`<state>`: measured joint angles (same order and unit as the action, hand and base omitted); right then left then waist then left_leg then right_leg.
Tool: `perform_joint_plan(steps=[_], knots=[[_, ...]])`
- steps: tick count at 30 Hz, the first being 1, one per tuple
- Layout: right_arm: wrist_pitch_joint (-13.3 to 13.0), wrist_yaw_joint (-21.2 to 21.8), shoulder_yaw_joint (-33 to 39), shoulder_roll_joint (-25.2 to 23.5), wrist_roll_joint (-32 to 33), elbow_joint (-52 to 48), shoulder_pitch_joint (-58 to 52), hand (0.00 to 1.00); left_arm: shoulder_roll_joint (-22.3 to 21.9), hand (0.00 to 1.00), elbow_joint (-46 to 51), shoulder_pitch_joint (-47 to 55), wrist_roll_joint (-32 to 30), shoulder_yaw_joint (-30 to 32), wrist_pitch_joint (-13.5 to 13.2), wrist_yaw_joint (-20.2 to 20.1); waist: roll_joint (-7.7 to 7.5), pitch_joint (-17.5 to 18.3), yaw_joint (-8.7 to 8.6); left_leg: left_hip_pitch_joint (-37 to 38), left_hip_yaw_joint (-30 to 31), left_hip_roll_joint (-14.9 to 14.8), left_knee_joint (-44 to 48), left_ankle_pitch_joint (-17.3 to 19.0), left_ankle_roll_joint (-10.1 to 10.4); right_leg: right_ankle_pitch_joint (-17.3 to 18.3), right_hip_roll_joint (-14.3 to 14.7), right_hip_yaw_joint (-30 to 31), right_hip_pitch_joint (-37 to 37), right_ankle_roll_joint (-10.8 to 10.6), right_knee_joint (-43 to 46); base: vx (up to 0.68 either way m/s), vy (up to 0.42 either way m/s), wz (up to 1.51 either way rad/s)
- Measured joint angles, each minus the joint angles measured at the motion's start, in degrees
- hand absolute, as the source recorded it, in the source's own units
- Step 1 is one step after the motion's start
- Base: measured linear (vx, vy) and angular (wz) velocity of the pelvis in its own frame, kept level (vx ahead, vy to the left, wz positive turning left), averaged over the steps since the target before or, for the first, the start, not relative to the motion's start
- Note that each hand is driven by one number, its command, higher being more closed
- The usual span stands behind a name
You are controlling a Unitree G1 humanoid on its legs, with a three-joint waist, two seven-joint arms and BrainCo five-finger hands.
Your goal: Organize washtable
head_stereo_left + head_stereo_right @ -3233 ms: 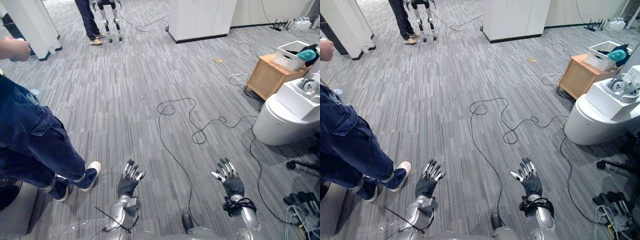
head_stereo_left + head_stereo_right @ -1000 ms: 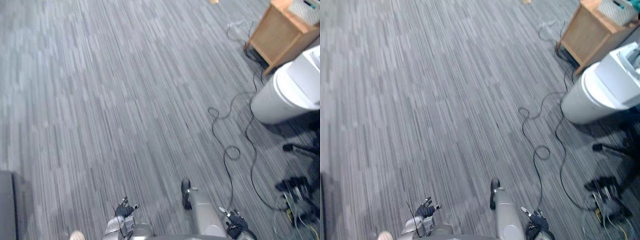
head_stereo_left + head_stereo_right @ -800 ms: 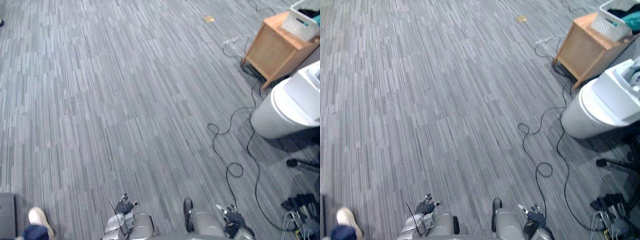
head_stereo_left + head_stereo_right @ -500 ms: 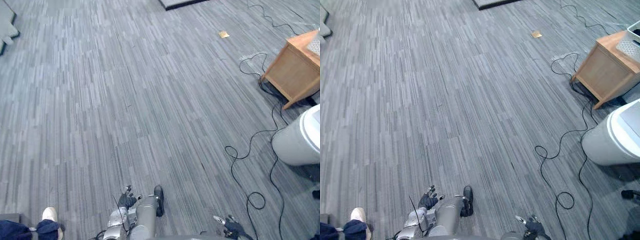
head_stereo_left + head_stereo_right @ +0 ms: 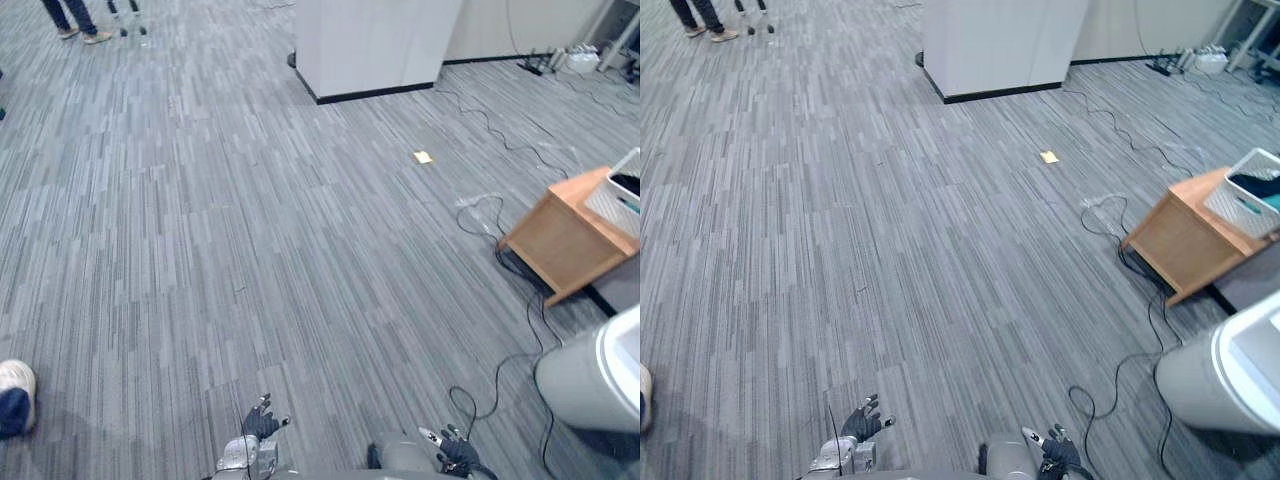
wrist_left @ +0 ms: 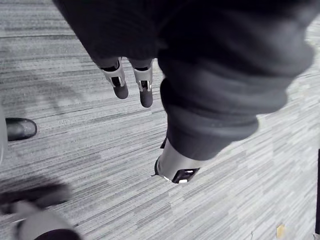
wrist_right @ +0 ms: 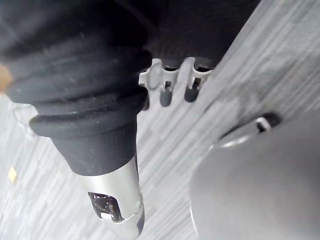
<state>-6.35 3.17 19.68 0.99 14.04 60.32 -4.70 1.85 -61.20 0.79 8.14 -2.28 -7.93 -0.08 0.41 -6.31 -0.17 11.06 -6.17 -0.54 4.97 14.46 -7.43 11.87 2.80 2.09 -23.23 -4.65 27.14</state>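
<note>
The left robot hand (image 5: pixel 262 421) and right robot hand (image 5: pixel 456 457) hang low, fingers loosely apart and empty, probably because only bare floor (image 5: pixel 250 230) lies within reach.

Dark ribbed covers wrap the left hand (image 6: pixel 215 75) and right hand (image 7: pixel 75 100); silver fingers (image 6: pixel 118 80) end dark-tipped.

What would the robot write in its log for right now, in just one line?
left robot hand: open, empty | right robot hand: open, empty | ahead right: wooden cabinet, white basket on top
</note>
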Motion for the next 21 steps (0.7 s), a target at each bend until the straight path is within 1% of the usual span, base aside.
perform_joint_plan(steps=[1,2,3,4,5,6,7,8,9,10,11,12,13,14,15,16,17,18,19,20,21], knots=[[0.0,-0.1,0.0,0.1,0.1,0.0,0.1,0.0,-0.5,0.0,-0.1,0.2,-0.2,0.1,0.3,0.0,-0.67,-0.2,-1.11,2.8,3.2,0.2,-1.2,1.0,-0.4,-7.5,-1.1,-0.5,-1.2,-1.9,-13.3,0.4,-0.075,1.03],[0.0,-0.3,0.0,0.0,0.1,0.0,0.1,0.0,-0.5,0.0,-0.1,0.2,-0.4,0.2,0.3,0.0,-1.16,-0.4,-1.31,3.3,3.8,0.6,-1.3,1.2,-0.7,-8.9,-1.6,-0.4,-1.2,-2.7,-15.2,0.64,-0.161,1.26],[0.1,-0.6,0.0,-0.3,0.2,0.1,0.1,0.0,-0.4,0.0,-0.2,0.3,-0.6,0.3,0.5,0.0,-2.88,-1.2,-1.63,6.3,6.3,1.8,-1.9,2.3,-0.9,-12.1,-3.8,0.2,-2.3,-4.0,-18.2,0.57,-0.188,1.06],[0.2,-0.6,0.1,0.4,1.3,0.2,0.2,0.0,-0.9,0.0,-0.8,0.3,-1.1,1.1,0.7,0.0,-1.11,-0.9,-2.4,9.2,9.3,0.2,-3.4,4.2,-0.7,-18.7,-3.1,0.6,-3.2,-2.8,-12.9,0.57,-0.188,1.05],[0.2,-0.6,0.2,0.7,1.4,0.2,0.2,0.0,-1.4,0.0,-1.7,0.2,-1.3,1.9,0.6,-0.1,-0.58,-0.5,-2.35,9.7,10.1,-0.6,-3.4,4.3,-0.4,-18.8,-2.1,1.4,-4.3,-2.2,-9.3,0.6,-0.214,0.76],[0.0,-0.5,2.1,0.6,2.0,0.1,0.6,0.0,-2.5,0.0,-2.3,0.1,-1.8,4.2,0.7,0.0,0.85,-0.8,-2.11,9.3,10.8,-1.3,-0.6,3.2,1.3,-14.9,-1.7,1.3,-6.0,2.5,-2.7,0.6,-0.22,0.46],[0.1,-0.6,4.4,0.7,2.4,0.4,0.6,0.0,-3.1,0.0,-2.4,0.4,-2.3,6.7,0.8,0.0,2.06,-0.5,-2.15,8.0,10.9,-1.7,3.3,0.9,5.2,-11.8,-2.2,0.1,-6.2,3.5,1.0,0.74,-0.267,0.39],[0.1,-0.6,5.6,0.9,2.4,1.3,0.5,0.0,-3.3,0.0,-2.4,0.8,-2.4,8.5,1.0,0.0,2.77,0.3,-2.16,6.3,10.9,-1.9,6.8,-1.5,9.1,-9.8,-2.4,-0.6,-5.8,4.0,1.9,0.65,-0.225,0.25],[0.2,-0.6,6.5,1.0,2.4,1.6,0.4,0.0,-3.4,0.0,-2.4,1.1,-2.6,9.9,1.1,0.1,3.34,0.9,-2.14,4.8,11.0,-2.1,9.6,-3.3,12.0,-8.9,-2.3,-1.0,-5.1,4.4,1.6,0.65,-0.217,0.21],[0.4,-0.8,7.5,1.2,2.4,1.7,0.3,0.0,-3.3,0.0,-2.4,1.3,-3.0,13.9,1.4,0.2,4.23,1.2,-2.17,-0.3,10.5,-2.5,20.3,-9.6,19.9,-7.0,-2.0,-2.1,-1.8,5.2,-0.7,0.76,-0.231,0.15],[0.6,-1.0,7.5,1.4,2.4,1.8,0.0,0.0,-3.4,0.0,-2.4,1.7,-3.1,16.1,1.9,0.2,4.51,1.0,-1.99,-3.6,9.5,-3.0,27.4,-16.5,20.5,-6.4,-1.5,-1.9,1.6,6.0,-3.1,0.61,-0.171,0.14],[0.7,-1.1,7.5,1.5,2.5,1.7,-0.3,0.0,-3.4,0.0,-2.4,2.1,-3.1,17.4,2.4,0.2,4.3,0.6,-1.68,-6.0,7.9,-4.3,33.6,-18.4,20.4,-6.1,-1.1,-2.0,4.6,6.5,-5.6,0.57,-0.152,0.13],[0.6,-1.8,7.5,1.4,3.0,1.7,-1.1,0.0,-3.3,0.0,-2.4,2.8,-3.2,19.3,2.7,0.2,4.42,0.2,-1.45,-10.3,3.8,-7.8,45.6,-16.1,17.7,-5.7,-0.1,-2.5,11.4,7.1,-10.2,0.54,-0.135,0.12],[0.7,-1.8,7.3,1.2,3.0,1.9,-2.0,0.0,-3.3,0.0,-1.6,3.5,-2.9,21.8,2.8,0.0,3.76,0.0,-0.24,-13.4,-0.1,-9.7,52.3,-12.5,13.8,-5.4,0.1,-2.6,17.6,7.7,-13.8,0.52,-0.127,0.07],[0.6,-1.8,7.4,1.1,2.9,2.6,-2.2,0.0,-3.3,0.0,-1.0,3.7,-3.0,22.9,2.7,0.1,3.11,0.2,0.44,-15.0,-1.7,-10.2,53.5,-10.2,11.9,-5.3,-0.1,-2.5,20.1,7.9,-15.5,0.51,-0.09,-0.06],[0.7,-1.8,7.3,1.1,2.4,3.1,-2.0,0.0,-3.3,0.0,-0.7,3.9,-2.9,23.2,2.6,0.1,2.66,0.3,1.27,-16.9,-3.3,-10.5,53.4,-7.9,10.6,-5.2,-0.3,-2.0,22.8,7.9,-17.4,0.5,-0.045,-0.03],[0.9,-1.7,7.2,1.0,0.8,3.8,-0.9,0.0,-3.1,0.0,1.1,4.3,-2.5,23.1,2.4,0.1,2.18,0.2,2.03,-23.5,-5.7,-10.2,49.3,-2.6,9.6,-5.0,-1.4,-1.8,27.9,8.1,-21.9,0.5,-0.018,-0.03],[1.2,-1.8,7.3,1.1,0.4,3.9,-0.4,0.0,-3.0,0.0,1.4,4.2,-2.1,23.1,2.3,0.1,2.11,0.2,2.44,-25.8,-5.9,-9.7,46.2,-1.3,9.6,-4.6,-1.9,-1.7,29.0,7.8,-22.9,0.48,0.038,0.04],[1.6,-1.8,7.5,1.2,-0.4,4.2,0.4,0.0,-3.1,0.0,2.4,4.2,-1.5,23.1,2.2,0.1,1.87,0.0,2.72,-29.4,-5.2,-7.4,36.0,-1.1,9.3,-3.2,-3.5,-1.9,30.9,7.0,-23.9,0.55,0.099,0.08],[1.8,-1.8,7.4,1.7,-1.5,4.2,0.7,0.0,-3.2,0.0,2.7,4.3,-1.3,22.6,1.8,0.2,2.16,0.0,3.36,-31.6,-4.3,-5.1,18.3,-3.7,12.4,-0.3,-5.1,-2.0,33.3,6.7,-24.5,0.55,0.125,0.06],[1.8,-1.8,7.2,1.9,-1.9,4.2,0.8,0.0,-3.3,0.0,2.7,4.3,-1.0,22.4,1.8,0.2,2.82,0.0,4.09,-32.7,-3.6,-5.2,12.9,-5.2,13.5,1.0,-5.1,-1.8,34.2,6.8,-24.6,0.46,0.144,-0.02]])
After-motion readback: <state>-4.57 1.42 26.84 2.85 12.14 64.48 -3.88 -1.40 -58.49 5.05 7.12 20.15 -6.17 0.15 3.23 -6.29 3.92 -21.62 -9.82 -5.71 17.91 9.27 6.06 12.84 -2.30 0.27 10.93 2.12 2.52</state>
